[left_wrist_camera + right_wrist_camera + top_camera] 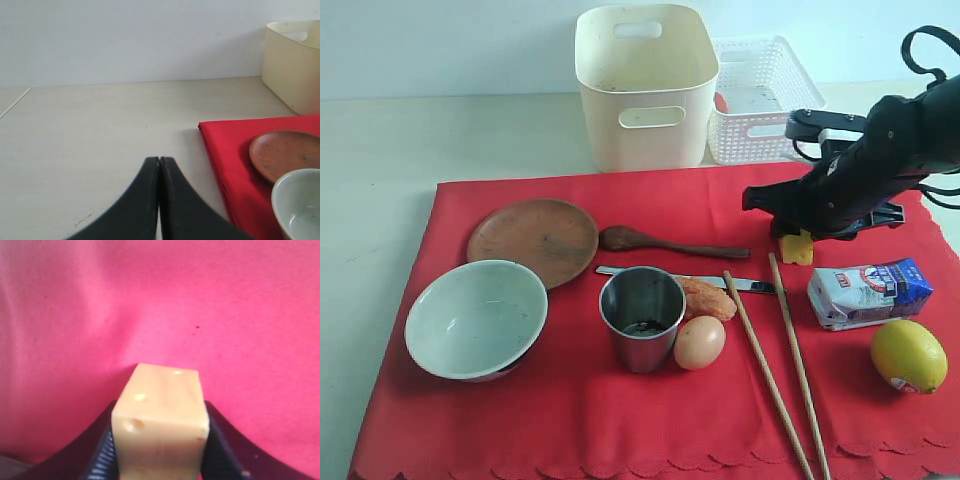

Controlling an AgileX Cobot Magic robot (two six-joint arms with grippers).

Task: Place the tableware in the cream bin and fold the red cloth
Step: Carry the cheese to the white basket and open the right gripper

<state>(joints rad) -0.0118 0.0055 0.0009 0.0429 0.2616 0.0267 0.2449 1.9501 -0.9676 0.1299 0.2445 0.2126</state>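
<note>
On the red cloth (570, 420) lie the wooden plate (532, 240), the pale bowl (475, 318), the steel cup (642, 316), the dark spoon (670, 243), the knife (752, 286) and two chopsticks (782, 365). The cream bin (645, 85) stands behind the cloth. My right gripper (796, 246) is shut on a yellow cheese block (161, 420), held low over the cloth (225, 315). My left gripper (159, 161) is shut and empty over bare table, left of the cloth corner (225, 145), with the plate (285, 152), bowl (300, 200) and bin (295, 62) at its view's edge.
A white lattice basket (760, 95) stands right of the cream bin. An egg (700, 342) and a sausage (708, 296) lie by the cup. A milk carton (870, 292) and a lemon (908, 355) lie at the cloth's right.
</note>
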